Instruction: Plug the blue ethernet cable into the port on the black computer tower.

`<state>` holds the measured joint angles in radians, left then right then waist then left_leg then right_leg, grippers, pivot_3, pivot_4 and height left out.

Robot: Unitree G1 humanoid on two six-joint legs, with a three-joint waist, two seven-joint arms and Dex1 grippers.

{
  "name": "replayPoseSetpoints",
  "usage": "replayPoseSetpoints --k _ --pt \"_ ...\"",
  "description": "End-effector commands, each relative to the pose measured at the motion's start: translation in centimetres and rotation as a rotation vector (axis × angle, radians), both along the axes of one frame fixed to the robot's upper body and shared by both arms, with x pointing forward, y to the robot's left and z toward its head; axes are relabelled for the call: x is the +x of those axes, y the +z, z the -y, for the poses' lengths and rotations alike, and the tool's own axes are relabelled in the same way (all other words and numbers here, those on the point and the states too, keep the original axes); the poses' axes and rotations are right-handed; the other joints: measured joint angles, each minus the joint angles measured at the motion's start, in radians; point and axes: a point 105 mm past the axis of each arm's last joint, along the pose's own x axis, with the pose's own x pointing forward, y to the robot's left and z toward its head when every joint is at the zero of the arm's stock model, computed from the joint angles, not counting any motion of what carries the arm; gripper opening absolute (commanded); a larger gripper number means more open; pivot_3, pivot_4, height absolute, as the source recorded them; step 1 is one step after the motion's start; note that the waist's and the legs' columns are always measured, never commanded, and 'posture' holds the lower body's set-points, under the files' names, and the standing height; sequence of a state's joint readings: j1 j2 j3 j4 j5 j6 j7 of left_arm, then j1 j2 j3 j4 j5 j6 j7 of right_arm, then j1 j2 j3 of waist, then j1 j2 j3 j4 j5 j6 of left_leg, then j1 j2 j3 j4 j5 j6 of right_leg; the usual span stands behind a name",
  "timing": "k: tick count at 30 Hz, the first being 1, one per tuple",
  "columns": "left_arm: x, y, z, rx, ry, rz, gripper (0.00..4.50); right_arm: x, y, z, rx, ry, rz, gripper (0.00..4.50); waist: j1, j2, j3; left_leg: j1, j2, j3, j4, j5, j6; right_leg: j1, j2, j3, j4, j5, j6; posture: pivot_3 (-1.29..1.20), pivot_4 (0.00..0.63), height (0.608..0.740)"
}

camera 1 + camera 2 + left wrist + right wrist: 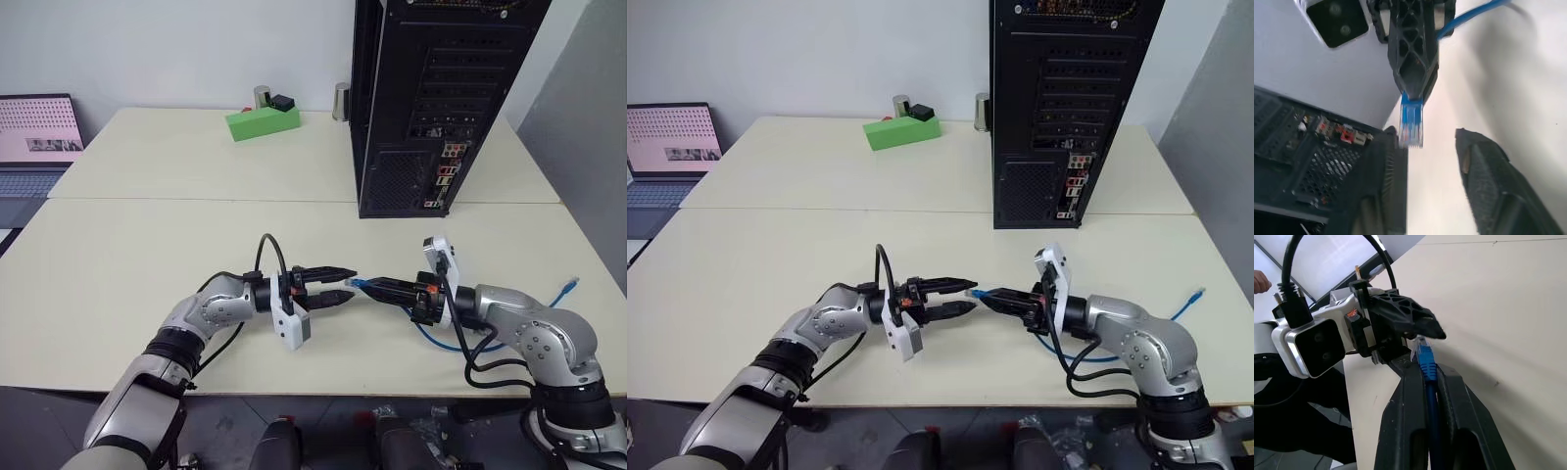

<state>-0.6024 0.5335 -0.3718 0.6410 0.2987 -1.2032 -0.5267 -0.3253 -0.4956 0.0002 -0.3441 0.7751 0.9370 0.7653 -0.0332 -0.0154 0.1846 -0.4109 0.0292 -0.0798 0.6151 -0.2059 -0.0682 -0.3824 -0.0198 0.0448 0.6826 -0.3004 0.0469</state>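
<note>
Above the near part of the pale table [147, 245], the two grippers meet tip to tip. The right gripper [376, 286] points toward the left one, its fingers clenched on the blue ethernet cable [1426, 363] just behind the plug, which sticks out past the fingertips. The left gripper [345, 286] faces it with its fingers spread apart, released, one finger above the plug and one below; from the left wrist view the plug [1411, 126] hangs in the gap between them without being pinched. Behind the right gripper the cable loops down over the table, and its other end lies near the right edge [568, 288]. The black computer tower [441, 88] stands upright at the far right of the table, well apart from both grippers, rear face toward the robot, with the connector strip holding the port [446, 176] low on that face. A green block [263, 122] sits at the far side, and a laptop [37, 137] stands off the table's left end.
</note>
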Motion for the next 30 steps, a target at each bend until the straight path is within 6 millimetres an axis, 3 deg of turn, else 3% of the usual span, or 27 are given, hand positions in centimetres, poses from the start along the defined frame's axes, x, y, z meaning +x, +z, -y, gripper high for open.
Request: replayPoseSetpoints --k 1,7,11,16,23,30 --pt "0.9 0.3 -1.0 -0.103 0.115 -0.187 3.07 0.7 1.5 1.5 -0.006 -0.100 0.122 0.00 -0.001 0.000 0.000 0.000 0.000 0.000 0.000 0.000 0.000 0.000 0.000 0.000 0.000 0.000 0.000 0.00 0.150 0.740" --pt "2.3 1.7 -1.0 -0.302 0.260 -0.503 4.27 1.8 2.6 5.3 -0.090 -0.392 0.292 0.00 0.003 0.000 0.000 -0.001 0.000 -0.001 0.000 0.000 0.000 0.000 0.000 0.000 0.000 0.000 0.000 0.00 0.150 0.740" --pt "4.8 3.8 0.0 -0.486 0.394 -0.653 4.27 3.7 4.0 6.8 -0.156 -0.686 0.431 0.00 0.001 0.000 0.000 0.000 0.000 -0.001 0.000 0.000 0.000 0.000 0.000 0.000 0.001 0.000 0.000 0.00 0.150 0.740" --pt "6.9 5.0 1.5 -0.571 0.532 -0.715 4.27 6.2 5.0 8.1 -0.155 -0.986 0.482 0.00 -0.004 0.000 0.000 0.000 0.000 -0.001 0.000 0.000 0.000 -0.001 0.000 0.000 0.001 0.000 0.000 0.00 0.150 0.740" --pt "8.2 5.8 3.6 -0.621 0.618 -0.733 4.27 9.0 5.5 7.6 -0.074 -1.145 0.432 0.00 -0.002 0.000 0.000 0.000 0.000 0.000 0.000 0.000 0.000 -0.001 0.000 0.000 0.001 0.000 0.000 0.00 0.150 0.740" --pt "7.7 6.2 5.8 -0.595 0.564 -0.767 4.27 10.7 6.1 8.3 -0.037 -1.202 0.420 0.00 0.001 0.000 0.000 -0.001 0.000 0.000 0.000 0.000 0.000 -0.002 0.000 0.001 0.000 0.000 0.000 0.00 0.150 0.740"
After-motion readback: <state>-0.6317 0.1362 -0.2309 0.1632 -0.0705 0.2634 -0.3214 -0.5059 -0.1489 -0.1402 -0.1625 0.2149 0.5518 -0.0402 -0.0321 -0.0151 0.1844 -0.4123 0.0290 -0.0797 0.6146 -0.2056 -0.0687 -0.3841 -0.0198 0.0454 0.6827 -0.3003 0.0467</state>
